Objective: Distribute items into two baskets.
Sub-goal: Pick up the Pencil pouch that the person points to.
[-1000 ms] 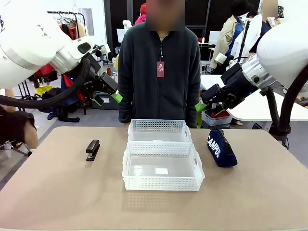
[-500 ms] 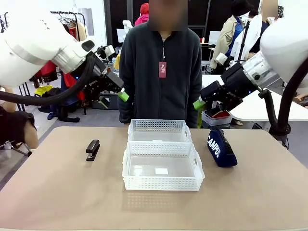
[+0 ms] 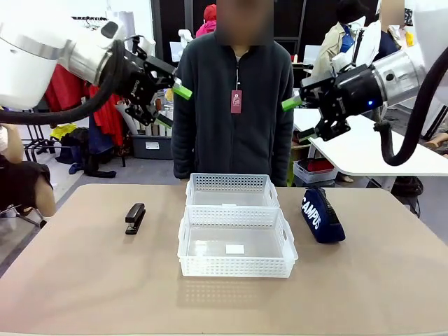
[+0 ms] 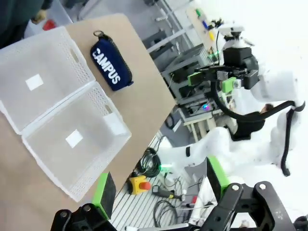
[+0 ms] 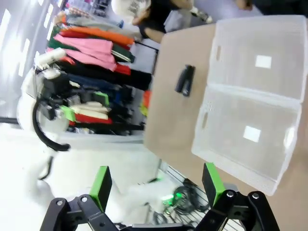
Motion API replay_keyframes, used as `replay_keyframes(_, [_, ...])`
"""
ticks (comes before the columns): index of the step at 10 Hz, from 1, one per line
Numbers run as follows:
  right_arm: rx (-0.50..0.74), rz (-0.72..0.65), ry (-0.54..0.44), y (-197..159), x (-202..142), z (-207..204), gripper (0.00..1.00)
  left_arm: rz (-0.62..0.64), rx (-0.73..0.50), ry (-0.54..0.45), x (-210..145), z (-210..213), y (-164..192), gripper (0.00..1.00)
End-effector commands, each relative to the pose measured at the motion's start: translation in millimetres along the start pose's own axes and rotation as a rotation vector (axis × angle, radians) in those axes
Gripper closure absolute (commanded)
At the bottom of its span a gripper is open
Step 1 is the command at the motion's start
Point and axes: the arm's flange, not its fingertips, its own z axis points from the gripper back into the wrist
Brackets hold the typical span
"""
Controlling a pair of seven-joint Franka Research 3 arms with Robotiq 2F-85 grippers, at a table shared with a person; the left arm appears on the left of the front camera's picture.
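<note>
- the left gripper [image 3: 173, 106] hangs high over the table's [image 3: 84, 280] left edge, up at the level of the person's [image 3: 232, 105] chest, with its jaws spread wide and nothing between them.
- in the left wrist view the same left gripper [image 4: 160, 185] shows its two green pads [image 4: 103, 192] far apart, with only open air in the gap.
- the right gripper [image 3: 299, 117] is raised just as high on the right side, jaws wide apart and holding nothing.
- in the right wrist view the right gripper [image 5: 156, 185] also has its green pads [image 5: 211, 183] well apart with no object in the gap.
- the two grippers point toward each other across the person's front and are well apart.
- the black stapler [image 3: 134, 218] lies flat on the table, left of the near basket [image 3: 238, 264] and apart from it; the right wrist view shows the stapler [image 5: 185, 79] as well.
- the navy pouch [image 3: 320, 214] with white "campus" lettering lies on the table just to the right of the baskets, its zip ring end turned toward the person; the left wrist view shows the pouch [image 4: 111, 68] too.
- the far basket [image 3: 231, 185] stands right behind the near basket, long sides together, in the middle of the table.
- a small white label [image 3: 235, 248] lies on the floor of the near basket.
- the person stands at the far edge, straight behind the baskets.
</note>
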Motion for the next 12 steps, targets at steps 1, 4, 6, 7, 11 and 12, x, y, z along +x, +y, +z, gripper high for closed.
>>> replay_keyframes(1, [0.077, -0.045, -0.031, -5.5, 23.0, 3.4, 0.00, 0.068, -0.053, -0.036, 2.6, 3.7, 4.7, 0.00])
replay_keyframes(4, [0.188, -0.133, 0.000, -21.4, 46.1, 27.3, 0.00, 0.109, -0.169, -0.069, 6.4, 18.6, 16.9, 0.00])
replay_keyframes(6, [0.263, -0.159, 0.034, -35.7, 54.7, 43.0, 0.00, 0.121, -0.233, -0.102, 12.6, 25.3, 26.4, 0.00])
replay_keyframes(7, [0.299, -0.168, 0.041, -41.2, 55.8, 48.4, 0.00, 0.127, -0.252, -0.119, 15.8, 27.9, 29.6, 0.00])
replay_keyframes(11, [0.419, -0.160, 0.062, -37.4, 54.3, 64.1, 0.00, 0.117, -0.343, -0.176, 17.2, 42.9, 29.7, 0.00])
replay_keyframes(12, [0.424, -0.157, 0.062, -31.6, 54.1, 66.2, 0.00, 0.110, -0.334, -0.173, 16.3, 44.4, 27.6, 0.00])
